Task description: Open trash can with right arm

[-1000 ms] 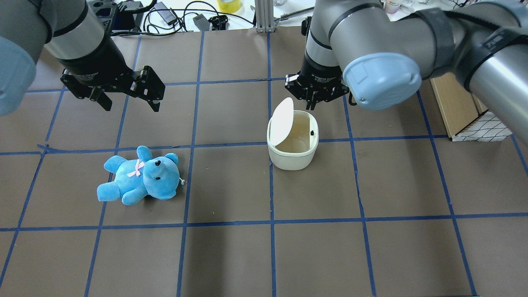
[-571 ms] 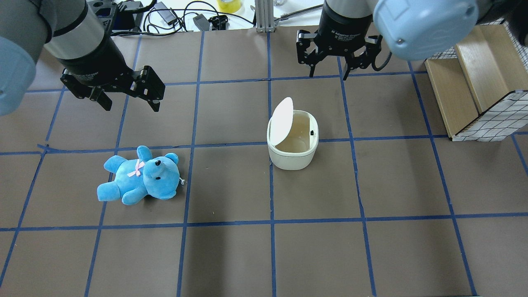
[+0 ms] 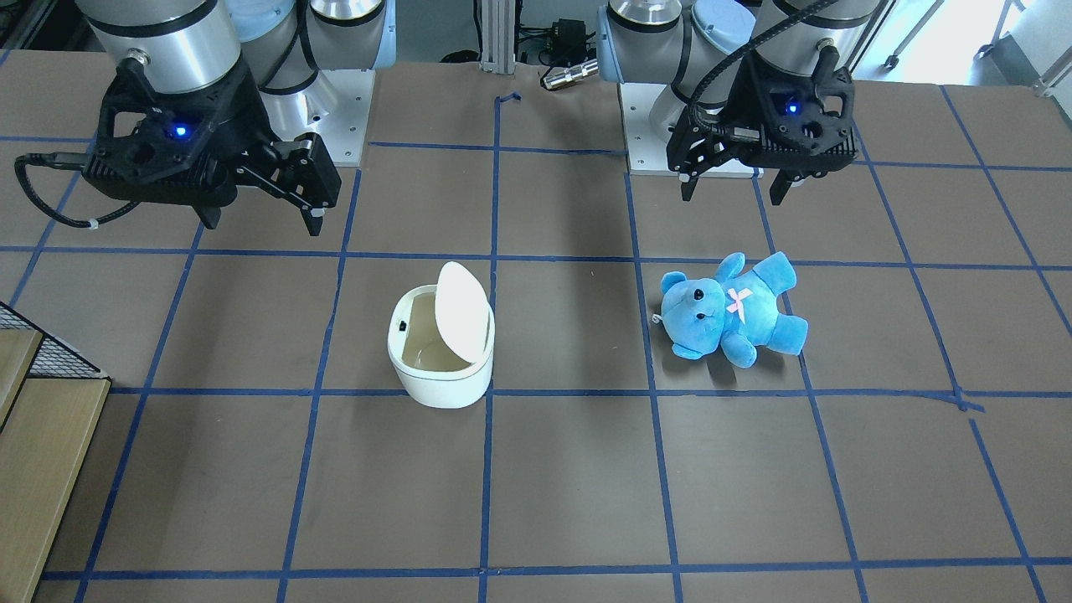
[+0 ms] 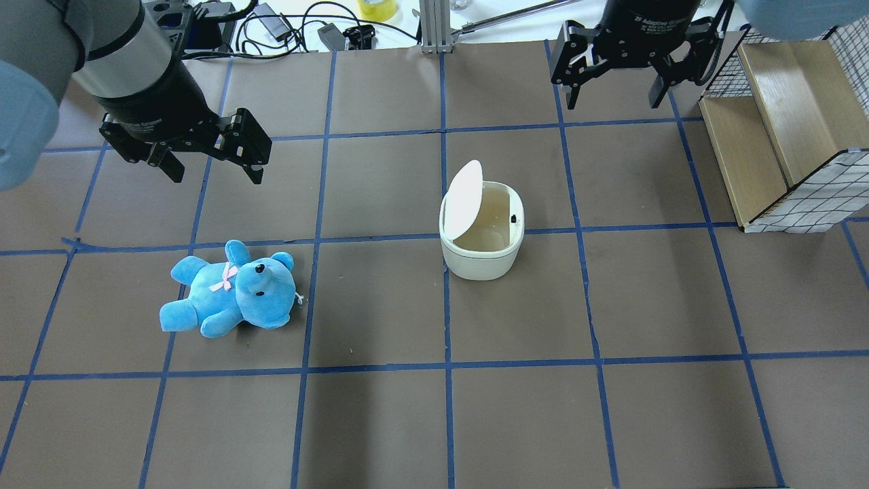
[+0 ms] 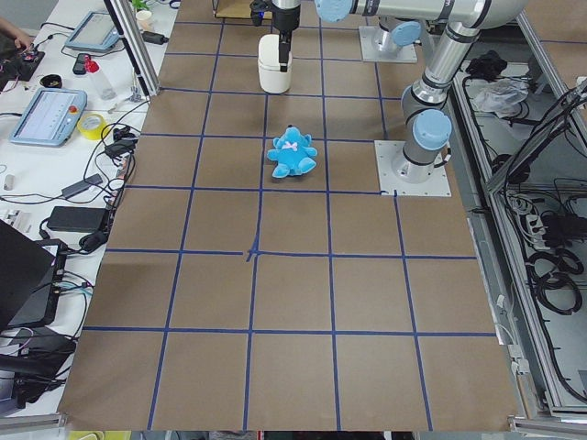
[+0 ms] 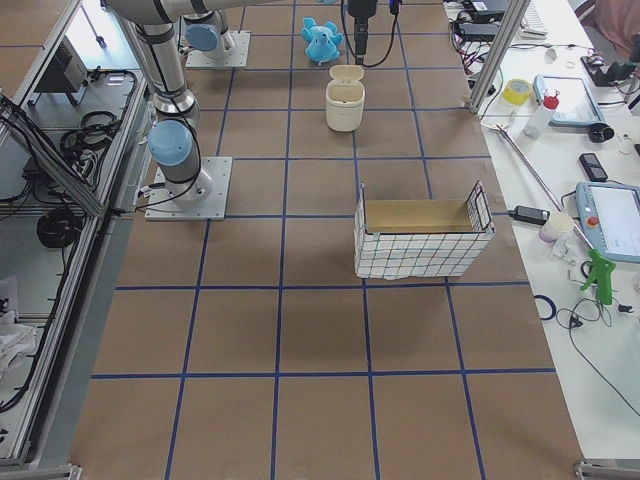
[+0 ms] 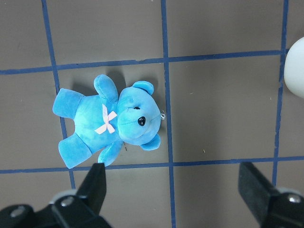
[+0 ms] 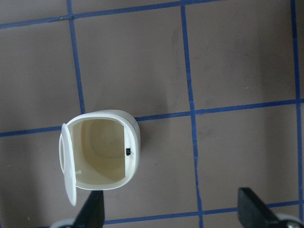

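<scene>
The white trash can (image 4: 481, 261) stands near the table's middle. Its lid (image 4: 464, 198) is tipped up on the left side and the cream inside shows. The can also shows in the front view (image 3: 440, 373) and from above in the right wrist view (image 8: 134, 142). My right gripper (image 4: 613, 102) is open and empty. It hangs high, beyond and to the right of the can, apart from it (image 3: 262, 219). My left gripper (image 4: 217, 175) is open and empty above the blue teddy bear (image 4: 231, 291).
A wooden box with a wire-mesh side (image 4: 781, 122) stands at the right edge, close to the right arm. Cables and a tape roll (image 4: 377, 8) lie beyond the far edge. The teddy bear (image 7: 109, 121) lies on its back, left of the can.
My right gripper has moved from just behind the can up and away to the far right, and its fingers have spread wider. The lid stays up. The left arm has not moved.
</scene>
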Controlling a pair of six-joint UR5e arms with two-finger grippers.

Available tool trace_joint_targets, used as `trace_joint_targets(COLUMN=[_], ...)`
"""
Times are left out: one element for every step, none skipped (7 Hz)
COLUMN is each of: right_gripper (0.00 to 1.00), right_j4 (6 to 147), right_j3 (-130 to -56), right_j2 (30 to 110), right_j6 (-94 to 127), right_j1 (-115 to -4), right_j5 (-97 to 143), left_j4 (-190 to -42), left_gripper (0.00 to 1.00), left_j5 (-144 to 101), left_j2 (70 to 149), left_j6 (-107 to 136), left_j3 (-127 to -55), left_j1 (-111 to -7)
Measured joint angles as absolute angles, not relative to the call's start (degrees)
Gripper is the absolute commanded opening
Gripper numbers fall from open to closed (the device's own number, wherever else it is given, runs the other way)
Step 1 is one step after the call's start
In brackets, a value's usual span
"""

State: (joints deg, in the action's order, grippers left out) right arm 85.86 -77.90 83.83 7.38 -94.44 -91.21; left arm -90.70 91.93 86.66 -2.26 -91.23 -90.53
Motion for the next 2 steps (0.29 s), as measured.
trace_joint_targets(right_gripper=[1.0, 1.0], right_j4=[85.6, 85.5], right_j3=[-77.9, -78.0], right_j2=[84.1, 84.3], right_j6=[6.9, 6.7], right_j1=[-94.2, -94.2], right_j5=[-91.4, -91.5], left_j4=[-90.7, -90.7], left_gripper=[1.0, 1.0], left_j5=[91.9, 91.9], left_j2=[86.7, 86.7], left_j6=[-2.3, -2.2], left_j3=[-91.2, -91.2], left_j1=[-90.5, -90.5])
